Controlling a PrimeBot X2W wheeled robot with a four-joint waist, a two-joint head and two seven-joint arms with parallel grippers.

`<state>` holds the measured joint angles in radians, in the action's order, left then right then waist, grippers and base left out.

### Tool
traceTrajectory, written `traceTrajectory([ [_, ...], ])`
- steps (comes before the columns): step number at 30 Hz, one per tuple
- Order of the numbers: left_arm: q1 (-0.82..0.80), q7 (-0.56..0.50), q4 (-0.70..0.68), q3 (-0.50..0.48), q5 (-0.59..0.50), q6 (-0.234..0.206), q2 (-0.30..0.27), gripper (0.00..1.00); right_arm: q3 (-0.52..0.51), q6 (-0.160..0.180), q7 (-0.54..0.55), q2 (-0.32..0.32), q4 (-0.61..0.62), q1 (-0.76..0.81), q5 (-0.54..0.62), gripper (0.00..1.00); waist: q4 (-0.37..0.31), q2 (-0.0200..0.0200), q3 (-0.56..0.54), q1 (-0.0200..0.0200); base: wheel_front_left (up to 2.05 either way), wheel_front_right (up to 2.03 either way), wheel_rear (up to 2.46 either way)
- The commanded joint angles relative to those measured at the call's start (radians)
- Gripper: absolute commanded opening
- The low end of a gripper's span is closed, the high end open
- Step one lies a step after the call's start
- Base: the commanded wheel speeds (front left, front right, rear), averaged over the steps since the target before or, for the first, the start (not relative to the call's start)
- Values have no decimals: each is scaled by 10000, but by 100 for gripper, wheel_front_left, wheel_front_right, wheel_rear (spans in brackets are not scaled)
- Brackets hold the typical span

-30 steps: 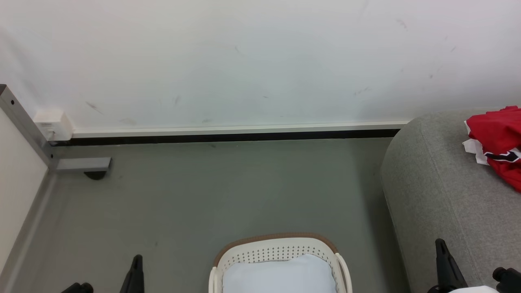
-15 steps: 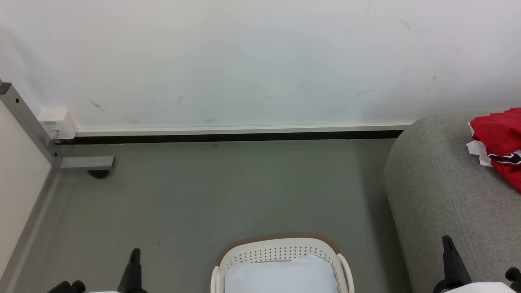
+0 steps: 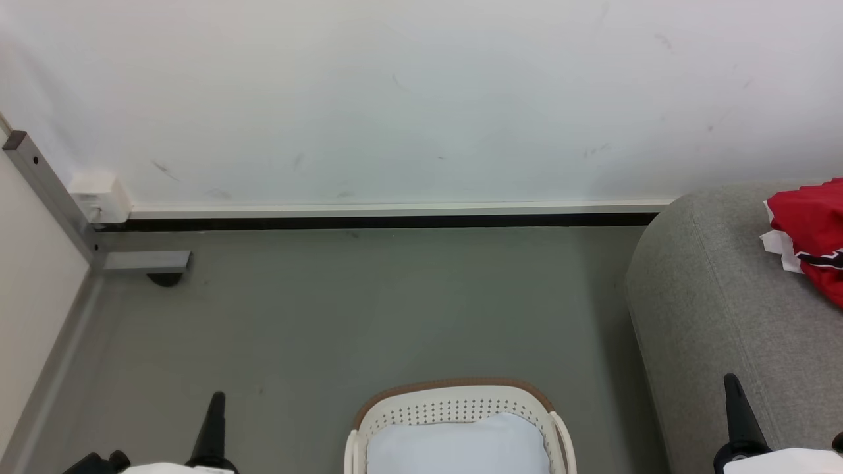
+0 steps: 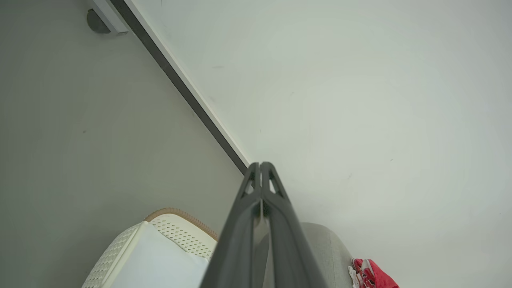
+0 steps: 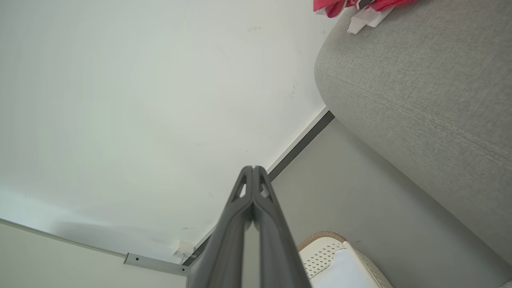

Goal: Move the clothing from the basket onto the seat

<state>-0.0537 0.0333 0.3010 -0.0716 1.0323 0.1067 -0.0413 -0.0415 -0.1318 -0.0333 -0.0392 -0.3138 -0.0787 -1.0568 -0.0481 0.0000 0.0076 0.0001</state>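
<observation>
One garment: the clothing [image 3: 811, 220] — red, with white trim and a dark white-edged band — lies bunched on top of the seat [image 3: 711, 296] at 3 o'clock in the head view, cut by the picture's edge.
Seat: grey fabric, rounded end, one seam along the edge; occupies the sector from 3 to 5 o'clock, its far end near the wall [image 3: 421, 99].
Basket [image 3: 454, 384]: cream, perforated, brown rim; stands on the floor [image 3: 329, 309] at 6 o'clock, beside the seat but not touching it, well apart from the clothing; a pale pad [image 3: 458, 447] lies inside.
Left gripper [image 3: 216, 397]: at 7 o'clock, over bare floor; the two dark fingers pressed together, clenched, grasping nothing.
Right gripper [image 3: 732, 380]: at 5 o'clock, seen against the seat's side; fingers likewise clenched together, grasping nothing.
Background: a white-and-black skirting strip [image 3: 388, 216] runs along the foot of the wall; a grey metal post [image 3: 46, 191] stands at 9 o'clock.
</observation>
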Motion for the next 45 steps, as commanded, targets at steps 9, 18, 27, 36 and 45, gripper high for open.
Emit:
traceTrajectory([
  [9, -263, -292, -205, -113, 1139, 92, -88, 0, -175, 10, 281, -115, 250, -227, -1080, 0, 65, 0, -6, 0, 0, 0, 0],
  [18, -331, -520, -285, -179, 2034, 133, -96, 0, -279, 12, 521, -124, 342, -266, -1929, 0, 130, 0, -12, 0, 0, 0, 0],
  [27, -392, -742, -357, -245, 2884, 170, -102, 0, -388, 13, 731, -131, 436, -283, -2713, 0, 195, 0, -18, -1, 0, 0, 0],
  [36, -445, -944, -411, -301, 3620, 178, -109, 0, -484, 15, 938, -136, 507, -282, -3474, 0, 260, 0, -24, -1, 0, 0, 0],
  [45, -485, -1130, -461, -350, 4340, 212, -117, 0, -560, 17, 1117, -140, 570, -297, -4170, 0, 325, 0, -30, -1, 0, 0, 0],
])
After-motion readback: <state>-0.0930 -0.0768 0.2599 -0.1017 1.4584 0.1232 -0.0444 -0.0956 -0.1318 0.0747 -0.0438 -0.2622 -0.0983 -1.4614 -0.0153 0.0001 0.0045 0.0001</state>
